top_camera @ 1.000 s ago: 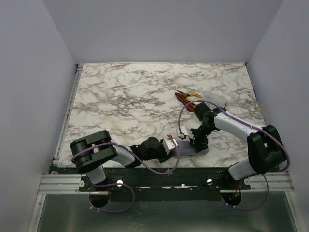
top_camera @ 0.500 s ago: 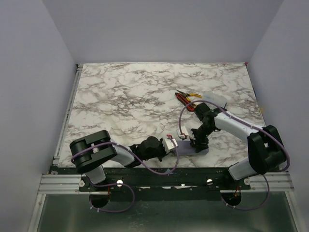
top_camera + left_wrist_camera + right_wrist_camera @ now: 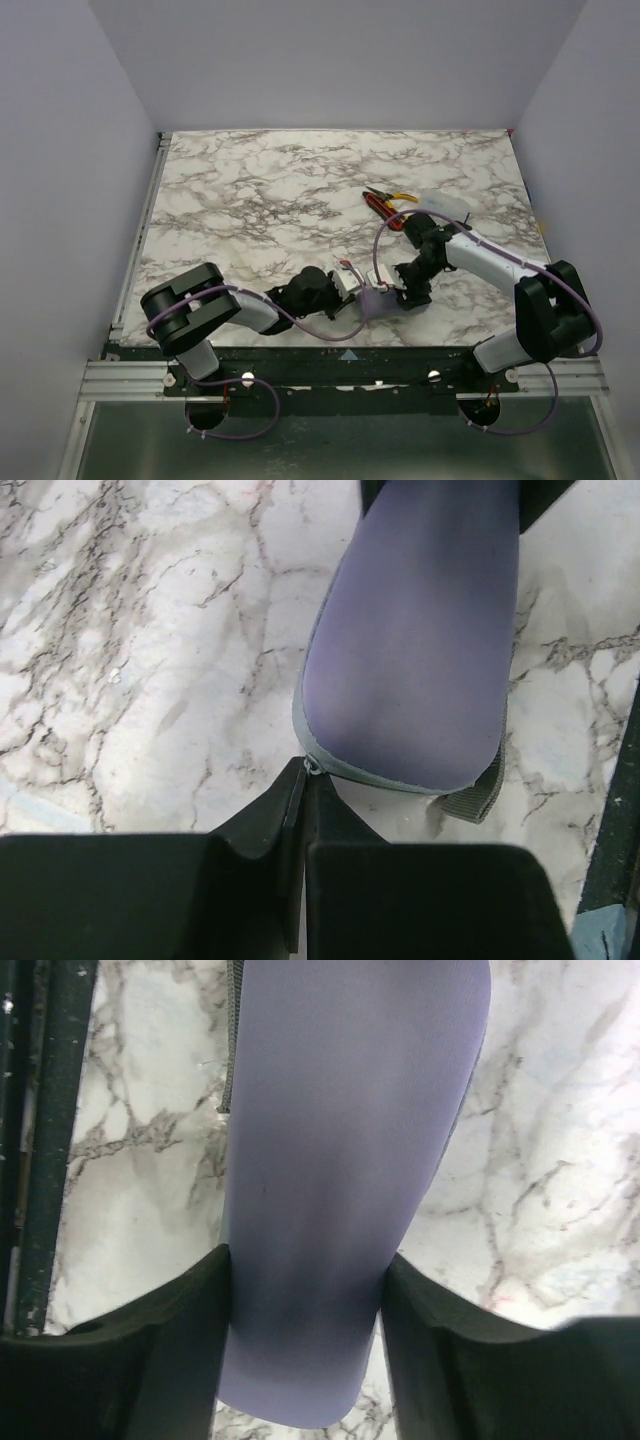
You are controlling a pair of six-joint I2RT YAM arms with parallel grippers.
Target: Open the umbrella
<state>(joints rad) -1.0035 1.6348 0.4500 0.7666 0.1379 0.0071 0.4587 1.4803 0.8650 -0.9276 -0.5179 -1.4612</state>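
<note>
**Top, left wrist and right wrist views; task: open the umbrella.** No umbrella fabric, shaft or handle shows in any view. It is judged to lie inside the closed lavender hard-shell case (image 3: 378,303), at the near edge of the marble table (image 3: 250,200) between the 2 arms.

**Tools.**
- The right tool (image 3: 305,1300) clamps the case across its width, with 1 finger (image 3: 190,1330) on each flank.
- The left tool (image 3: 300,810) has its fingers pressed together, and the small metal zipper pull (image 3: 312,765) sits at their tips, apparently pinched.

**Key relation.**
- In the top view the case's long axis runs roughly from 9 to 3 o'clock. The left tool (image 3: 352,285) is at the 9 o'clock end and the right tool (image 3: 410,292) at the 3 o'clock end.
- In the left wrist view the case (image 3: 420,650) extends from the fingertips toward 12 to 1 o'clock, and the zipper seam curves around its rounded end.
- The left arm is the nearer one to the pull. The coming move is therefore judged to be a drag of the pull along the seam while the right tool anchors the shell.

**Count.**
- 0 umbrellas visible
- 1 case
- 1 zipper pull
- 1 pair of red-and-yellow-handled pliers (image 3: 385,203), at 12 o'clock from the case and well apart from it
- 2 tools
</note>
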